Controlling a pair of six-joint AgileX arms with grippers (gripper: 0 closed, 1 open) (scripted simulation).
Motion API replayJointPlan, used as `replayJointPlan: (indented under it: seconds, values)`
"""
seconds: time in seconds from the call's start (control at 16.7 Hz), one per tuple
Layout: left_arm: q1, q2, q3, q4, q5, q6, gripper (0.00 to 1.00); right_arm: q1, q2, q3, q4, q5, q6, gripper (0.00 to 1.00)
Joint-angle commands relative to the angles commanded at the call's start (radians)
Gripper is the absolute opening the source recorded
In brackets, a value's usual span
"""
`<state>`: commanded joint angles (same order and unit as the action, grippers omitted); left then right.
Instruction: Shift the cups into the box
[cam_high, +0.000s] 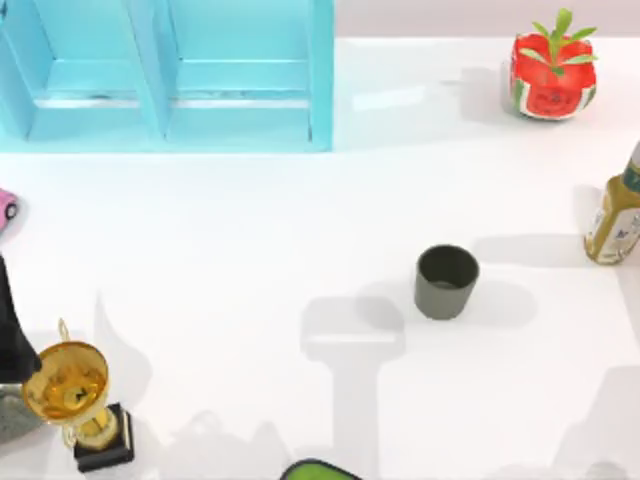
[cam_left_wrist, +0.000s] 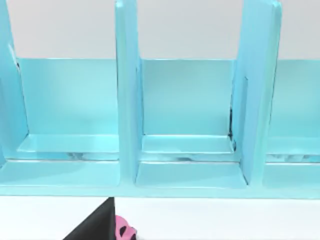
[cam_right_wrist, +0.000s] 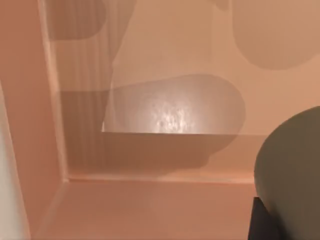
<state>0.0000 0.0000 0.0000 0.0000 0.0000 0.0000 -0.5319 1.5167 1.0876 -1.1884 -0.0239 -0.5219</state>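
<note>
One cup (cam_high: 446, 281) stands on the table (cam_high: 250, 250); right wrist view shows another cup (cam_right_wrist: 292, 170); pincer states unclear.

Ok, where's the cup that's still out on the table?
In the top view the cup stands upright on the right half of the table, left of the bottle at the right edge and below the strawberry-like pot.

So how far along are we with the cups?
Nothing is clearly finished. In hand: the right wrist view shows one cup against the inner walls of a peach box; released or not, I cannot tell. Left to do: the other cup stands upright on the table, untouched. The left arm sits at the table's left edge.
</note>
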Motion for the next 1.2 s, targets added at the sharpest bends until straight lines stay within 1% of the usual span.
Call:
replayJointPlan:
  seconds: [0.6, 0.66, 1.2]
  values:
    - [0.0, 0.0, 0.0, 0.0, 0.0, 0.0, 1.0, 0.0, 0.0, 0.0, 0.0, 0.0, 0.0, 0.98]
    - [0.0, 0.0, 0.0, 0.0, 0.0, 0.0, 1.0, 0.0, 0.0, 0.0, 0.0, 0.0, 0.0, 1.0]
    - [0.0, 0.0, 0.0, 0.0, 0.0, 0.0, 1.0, 0.001, 0.0, 0.003, -0.003, 0.0, 0.0, 1.0]
